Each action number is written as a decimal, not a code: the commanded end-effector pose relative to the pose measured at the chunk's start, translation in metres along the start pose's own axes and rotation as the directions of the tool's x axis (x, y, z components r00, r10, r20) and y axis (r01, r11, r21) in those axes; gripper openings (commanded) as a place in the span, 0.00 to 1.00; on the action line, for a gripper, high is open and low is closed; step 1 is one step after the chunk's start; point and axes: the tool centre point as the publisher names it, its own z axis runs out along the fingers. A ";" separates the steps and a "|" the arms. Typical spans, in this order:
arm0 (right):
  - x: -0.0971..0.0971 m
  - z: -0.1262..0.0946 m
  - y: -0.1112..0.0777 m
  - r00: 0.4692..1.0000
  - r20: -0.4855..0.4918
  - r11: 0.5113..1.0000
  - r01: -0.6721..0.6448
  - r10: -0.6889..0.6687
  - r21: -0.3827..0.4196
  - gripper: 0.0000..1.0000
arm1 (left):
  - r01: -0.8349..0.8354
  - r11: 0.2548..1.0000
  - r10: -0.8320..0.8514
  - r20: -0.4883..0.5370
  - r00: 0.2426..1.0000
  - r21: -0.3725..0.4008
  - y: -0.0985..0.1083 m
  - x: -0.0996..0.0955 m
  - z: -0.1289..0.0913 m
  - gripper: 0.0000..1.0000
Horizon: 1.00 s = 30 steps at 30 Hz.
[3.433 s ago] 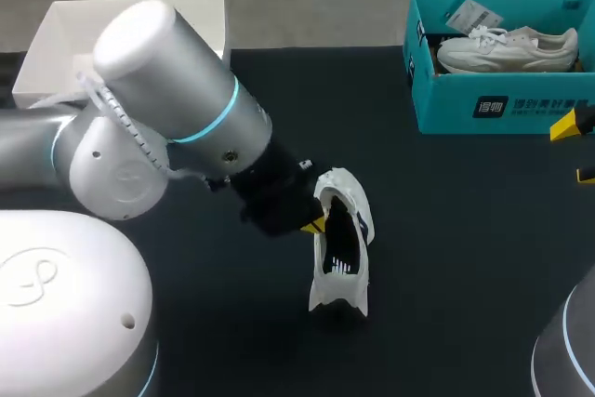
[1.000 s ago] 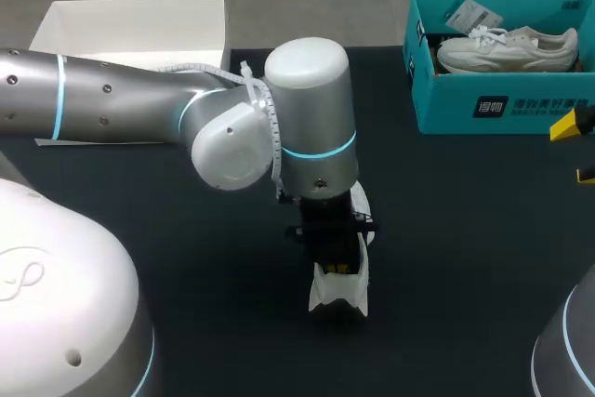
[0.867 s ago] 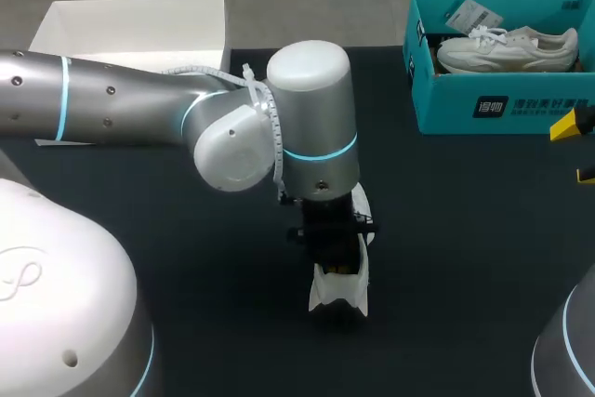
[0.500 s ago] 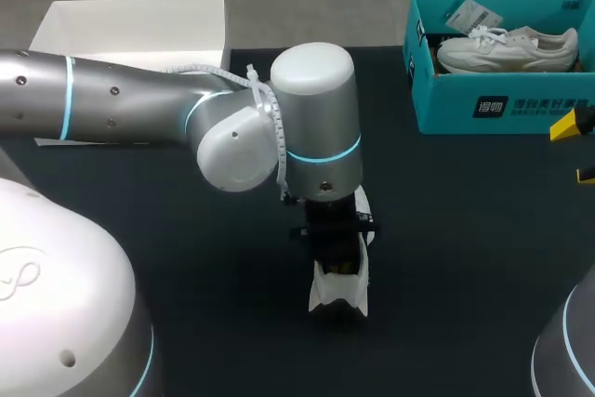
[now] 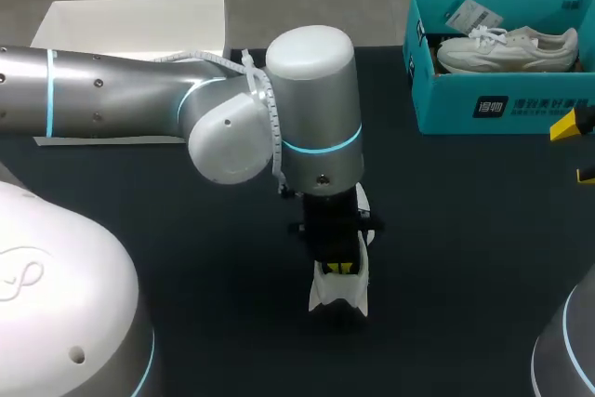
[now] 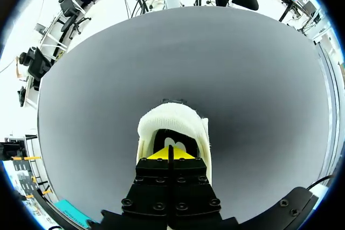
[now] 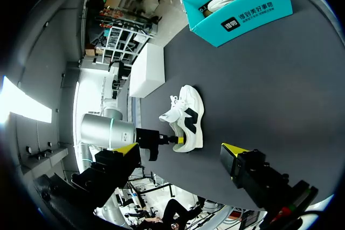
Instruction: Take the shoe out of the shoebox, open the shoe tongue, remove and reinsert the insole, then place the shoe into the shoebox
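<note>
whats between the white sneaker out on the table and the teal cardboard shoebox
Only bare black table lies between the white sneaker and the teal cardboard shoebox; the head view shows it.

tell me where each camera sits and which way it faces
Head: above and behind, looking down on the table; left arm over the shoe.
Left wrist: on that arm, looking down past the shut left gripper into the shoe.
Right wrist: at the table's right, looking across through the open right gripper.
All show the shoe.
</note>
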 end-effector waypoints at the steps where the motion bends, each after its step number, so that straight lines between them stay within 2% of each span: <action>1: 0.000 0.001 -0.001 1.000 0.001 1.000 -0.001 0.001 -0.002 1.00 | -0.002 1.000 0.002 0.001 1.000 0.007 0.001 -0.004 0.017 0.00; 15: 0.000 0.001 -0.001 1.000 0.001 1.000 -0.001 0.001 -0.002 1.00 | 0.020 0.999 -0.019 -0.031 0.999 0.031 0.001 0.003 0.040 0.00; 19: 0.000 0.001 -0.001 1.000 0.001 1.000 -0.001 0.001 -0.002 1.00 | 0.016 0.999 -0.015 -0.031 0.999 0.029 -0.001 0.003 0.030 0.00; 24: 0.000 0.001 -0.001 1.000 0.001 1.000 -0.001 0.001 -0.002 1.00 | 0.024 1.000 -0.024 -0.013 1.000 -0.017 0.003 0.004 0.010 0.00; 30: 0.000 0.001 -0.001 1.000 0.001 1.000 -0.001 0.001 -0.002 1.00 | -0.004 1.000 0.004 -0.013 1.000 -0.003 0.001 -0.003 0.009 0.00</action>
